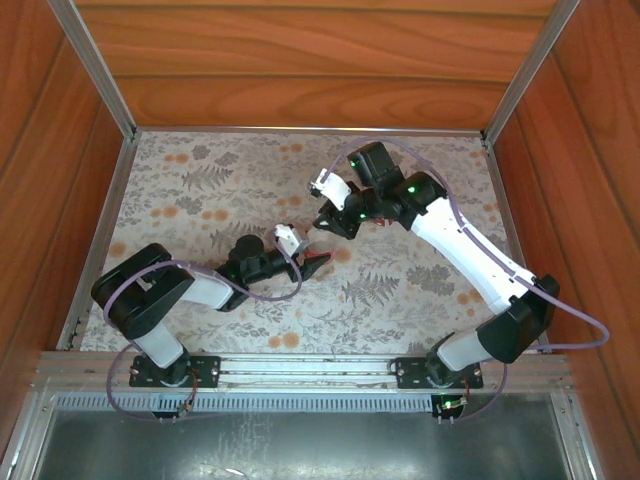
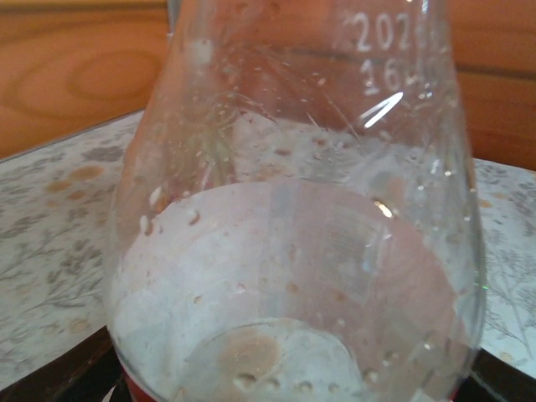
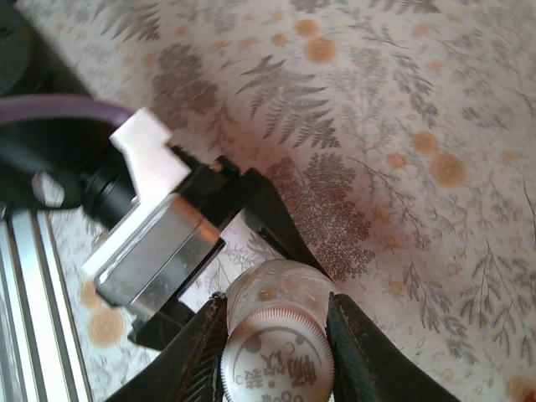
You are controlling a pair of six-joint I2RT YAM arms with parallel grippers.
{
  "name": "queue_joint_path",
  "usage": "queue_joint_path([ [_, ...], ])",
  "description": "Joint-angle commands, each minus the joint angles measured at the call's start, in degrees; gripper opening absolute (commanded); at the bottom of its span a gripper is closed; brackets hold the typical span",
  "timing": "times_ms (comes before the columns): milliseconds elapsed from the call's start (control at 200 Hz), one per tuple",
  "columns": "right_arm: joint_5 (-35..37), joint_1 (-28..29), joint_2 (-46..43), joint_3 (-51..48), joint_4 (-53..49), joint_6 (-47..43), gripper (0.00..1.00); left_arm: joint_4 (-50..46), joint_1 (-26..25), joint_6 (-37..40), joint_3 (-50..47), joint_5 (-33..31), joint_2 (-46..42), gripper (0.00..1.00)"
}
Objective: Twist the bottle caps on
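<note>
A clear bottle [image 2: 293, 251] stands very close in the left wrist view, a strip of its red label [image 2: 127, 390] at the bottom edge. My left gripper [image 1: 312, 264] is part open around its body, with dark fingers [image 2: 59, 381] showing at both lower corners. From above, the right wrist view shows a white ribbed bottle cap [image 3: 276, 360] with printed characters sitting on the bottle's neck, over its rounded shoulder [image 3: 280, 289]. My right gripper [image 3: 276, 356] is shut on this cap, one black finger [image 3: 188, 352] pressed to each side. The two grippers meet mid-table, the right gripper [image 1: 333, 222] just beyond the left.
The floral tablecloth [image 1: 220, 180] covers the table inside wooden walls [image 1: 300, 60]. An aluminium rail [image 1: 300, 365] runs along the near edge by the arm bases. The left arm's wrist camera housing [image 3: 151, 243] sits close under the right gripper.
</note>
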Motion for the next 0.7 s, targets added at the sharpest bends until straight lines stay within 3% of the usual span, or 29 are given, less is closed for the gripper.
queue_joint_path([
  [0, 5.8, 2.2, -1.6, -2.2, -0.7, 21.7, 0.21, -5.9, 0.6, -1.1, -1.7, -12.8, -1.7, 0.69],
  [185, 19.9, 5.7, -2.6, -2.4, -3.8, 36.8, 0.21, -8.5, 0.1, 0.6, -1.9, -15.0, -4.3, 0.69],
  [380, 21.7, 6.8, -3.9, -2.6, -2.0, 38.9, 0.25, -9.6, -0.1, 0.5, -2.2, -12.9, -4.3, 0.69],
  [695, 13.4, 6.8, -10.2, -9.2, 12.0, 28.0, 0.67, -12.2, 0.2, -0.3, -1.2, -6.0, -3.5, 0.69],
])
